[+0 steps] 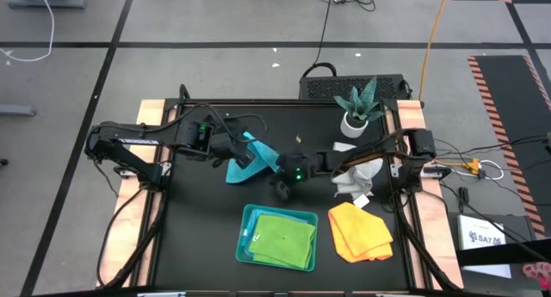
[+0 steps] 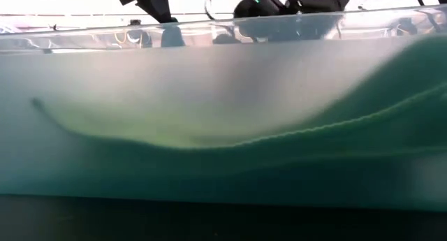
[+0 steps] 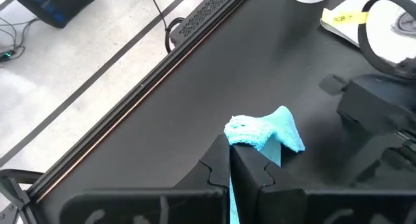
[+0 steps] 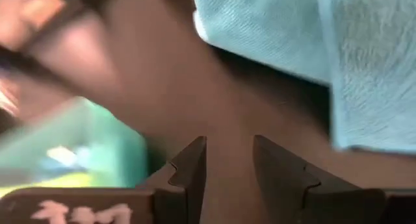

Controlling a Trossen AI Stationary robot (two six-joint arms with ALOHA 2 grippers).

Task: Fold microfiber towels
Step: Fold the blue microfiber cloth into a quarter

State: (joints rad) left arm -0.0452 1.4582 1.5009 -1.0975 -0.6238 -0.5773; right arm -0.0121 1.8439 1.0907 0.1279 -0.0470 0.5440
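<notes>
Near tabletop centre, turquoise towel (image 1: 247,162) pinched in left gripper (image 3: 229,164), jaws clamped on its edge for folding, while right gripper (image 4: 229,160) also near centre waits, jaws apart, empty.

- Both arms: dark, near-black links and joint housings, matte finish.
- Left arm (image 1: 138,142): black cables loop loosely along its links; a small green indicator light glows on the housing near the wrist.
- Right arm (image 1: 387,151): black cabling loops over its links; a green indicator light glows on the wrist housing.
- Left gripper (image 3: 231,165): two flat black fingers with stepped, notched inner edges; a broad black carriage bar sits behind them.
- Right gripper (image 4: 229,160): two dark fingers with angled tips and the same notched profile; the carriage bar behind carries pale printed characters, too blurred to read.
</notes>
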